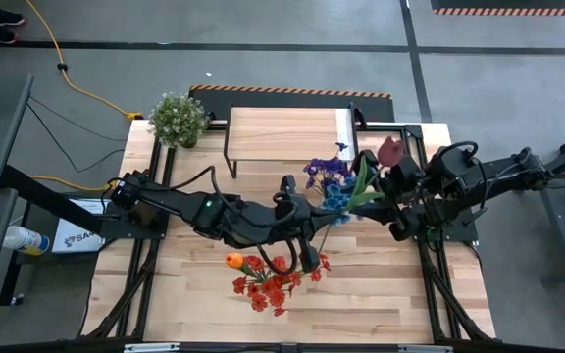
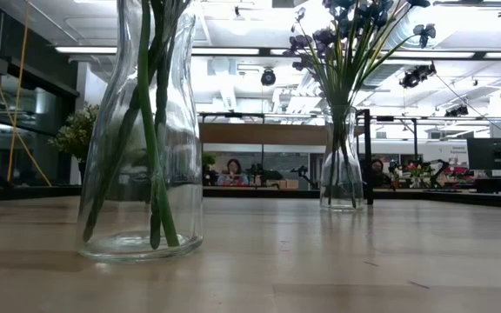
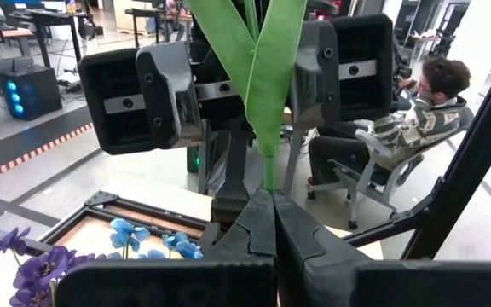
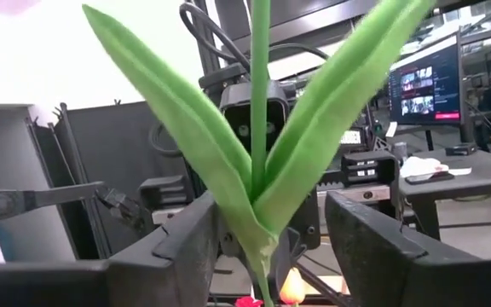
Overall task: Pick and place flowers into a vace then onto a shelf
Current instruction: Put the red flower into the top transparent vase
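A dark maroon flower [image 1: 390, 152] with long green leaves [image 1: 365, 188] is held above the table's right half. My left gripper [image 3: 271, 209] is shut on its stem, reaching from the left past the blue and purple flowers [image 1: 330, 181]. These stand in the far glass vase [image 2: 341, 165]. My right gripper [image 4: 267, 256] is open. Its fingers [image 3: 169, 94] stand on either side of the leaves [image 4: 254, 162], apart from them. Red and orange flowers [image 1: 263, 279] stand in the near vase [image 2: 146, 148]. The shelf [image 1: 282, 132] stands at the far edge. My left gripper pinches the maroon flower's green stem [image 3: 268, 175] between its two fingertips, just below where the leaves branch off. The stem runs on beyond the fingertips toward my right gripper. The flower is lifted clear of the table, and its lower stem shows below the gripper.
A bushy potted plant [image 1: 178, 118] stands at the table's far left corner. The two vases stand mid-table between and under the arms. A person [image 3: 416, 119] sits in a chair beyond the table's right side.
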